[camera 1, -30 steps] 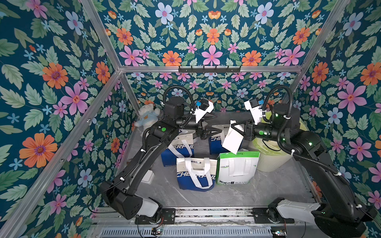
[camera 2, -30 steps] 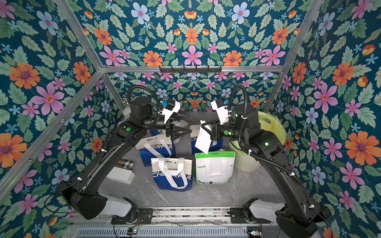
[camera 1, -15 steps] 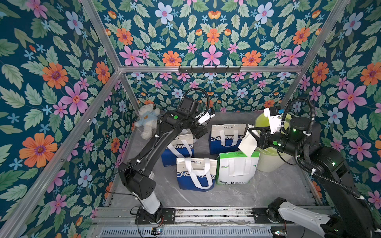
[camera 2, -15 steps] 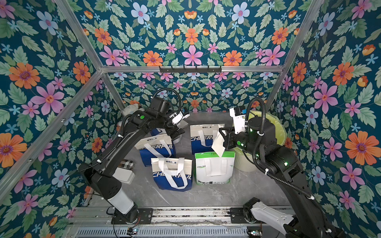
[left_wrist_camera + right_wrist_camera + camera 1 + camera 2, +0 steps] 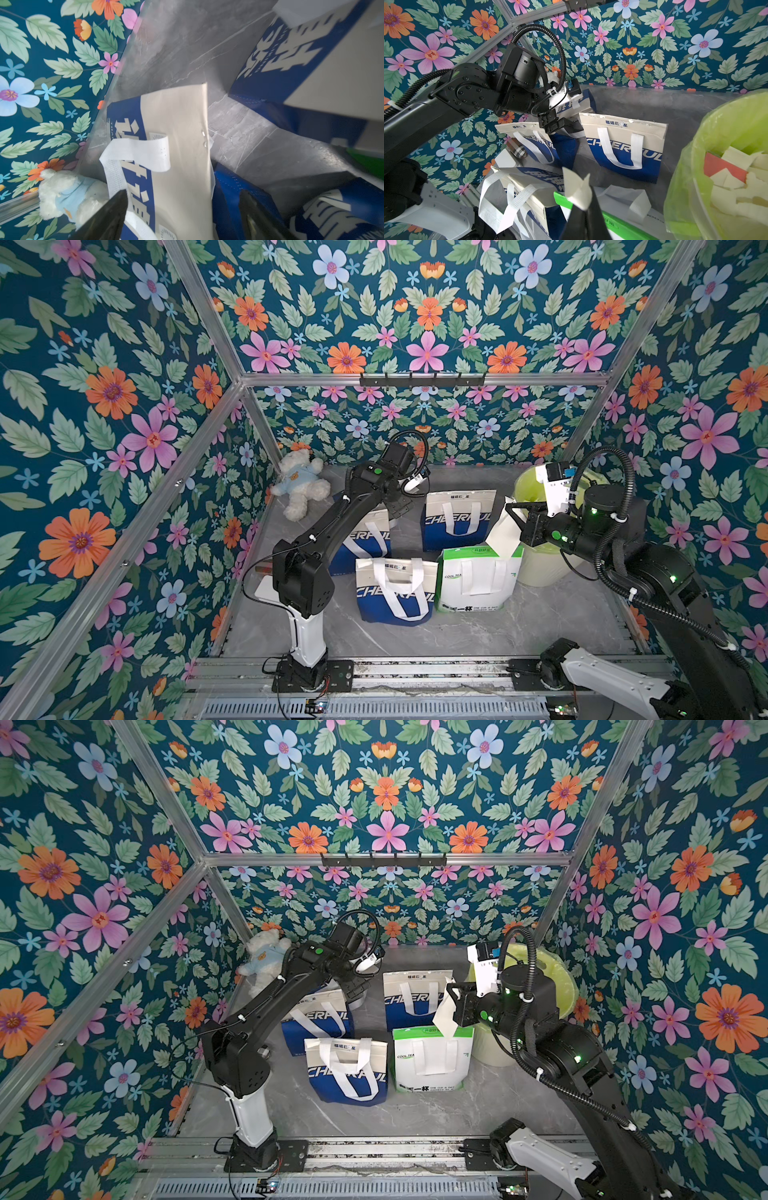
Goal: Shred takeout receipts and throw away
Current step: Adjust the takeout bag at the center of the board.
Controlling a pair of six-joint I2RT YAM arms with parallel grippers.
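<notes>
Disposal step: torn receipt piece pinched tight in right gripper beside lime-lined bin; next, swing over rim, release; left gripper wide, empty.

I see a white plush teddy bear in a pale-blue top lying in the grey marbled tabletop's far corner. Above it, a black metal hook rail runs along the silver frame bar.

Four blue-and-white bags are counted, and one green-and-white bag. One lime-green bin, one teddy bear, one white receipt and two robot arms are seen. Torn scraps are heaped in the bin beyond counting.
</notes>
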